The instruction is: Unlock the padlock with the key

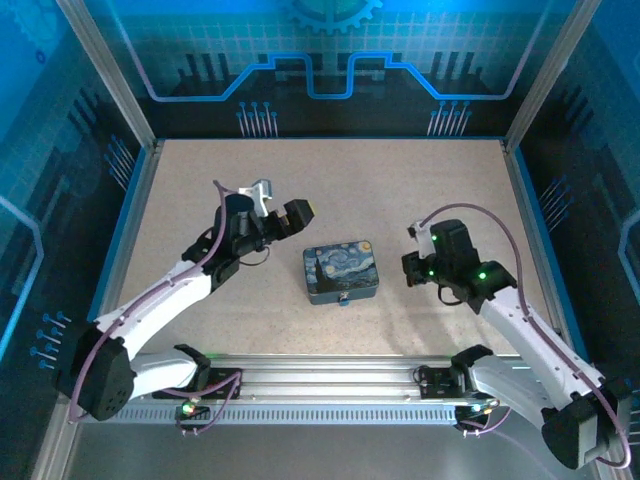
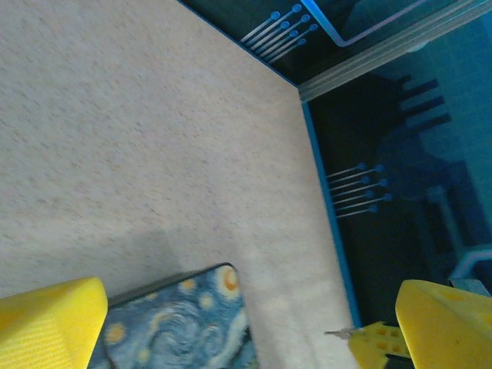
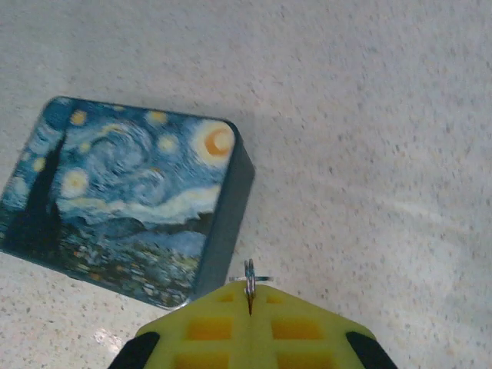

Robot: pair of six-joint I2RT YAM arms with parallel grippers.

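Note:
The Starry Night tin [image 1: 340, 272] lies mid-table. A tiny bluish padlock [image 1: 345, 299] hangs at its near edge. My right gripper [image 1: 409, 268] hovers just right of the tin, shut on the key [image 3: 250, 277]; a thin metal sliver pokes out between the yellow fingertips, close to the tin [image 3: 123, 192]. From the left wrist, the key [image 2: 342, 333] also juts from the right gripper's yellow fingers [image 2: 380, 346]. My left gripper [image 1: 283, 203] hangs open above the table behind the tin's left corner [image 2: 184, 323], its yellow fingers [image 2: 46, 327] wide apart with nothing between them.
A blue rim and aluminium frame posts [image 1: 115, 90] wall the speckled table [image 1: 330, 180] on three sides. A metal rail [image 1: 330, 385] carries both arm bases along the near edge. Purple cables [image 1: 490, 215] loop off each arm.

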